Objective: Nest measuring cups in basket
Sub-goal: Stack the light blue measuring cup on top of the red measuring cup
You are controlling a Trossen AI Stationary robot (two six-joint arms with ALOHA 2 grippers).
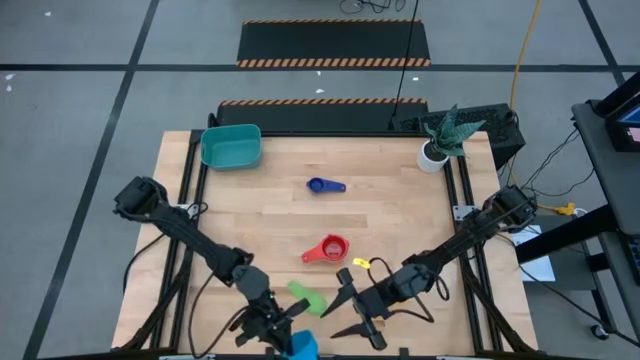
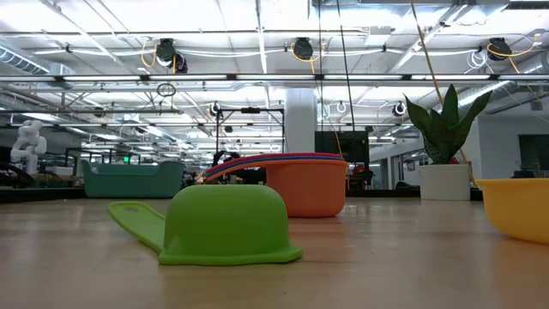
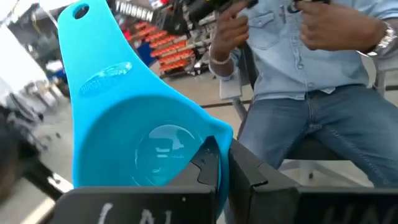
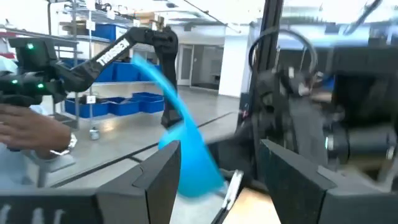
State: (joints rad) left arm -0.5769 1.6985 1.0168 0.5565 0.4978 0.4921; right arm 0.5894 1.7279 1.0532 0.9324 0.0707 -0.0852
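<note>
My left gripper [image 1: 283,330] is at the table's near edge, shut on the light blue measuring cup [image 3: 143,130], which also shows in the high view [image 1: 303,347]. My right gripper [image 1: 356,310] hovers open just right of it; its wrist view shows the light blue cup [image 4: 186,158] between the spread fingers, farther off. The green cup [image 2: 225,225] lies mouth down on the wood [image 1: 307,297]. A red cup [image 1: 327,250], a yellow cup [image 1: 362,264] and a blue cup [image 1: 325,185] rest on the table. The teal basket [image 1: 231,146] stands at the far left corner. My left gripper pinches the light blue cup's wall at the rim [image 3: 214,134], on the side opposite the handle, one finger [image 3: 208,165] inside the bowl and the other [image 3: 252,177] outside. The cup is tilted, with its handle [image 3: 81,37] pointing away from the fingers.
A white plant pot [image 1: 435,150] stands at the far right corner. In the low view an orange-red cup [image 2: 304,189] stands behind the green one and a yellow cup [image 2: 519,206] at the right. A person [image 3: 311,81] sits beyond the near edge. Bare wood lies mid-table.
</note>
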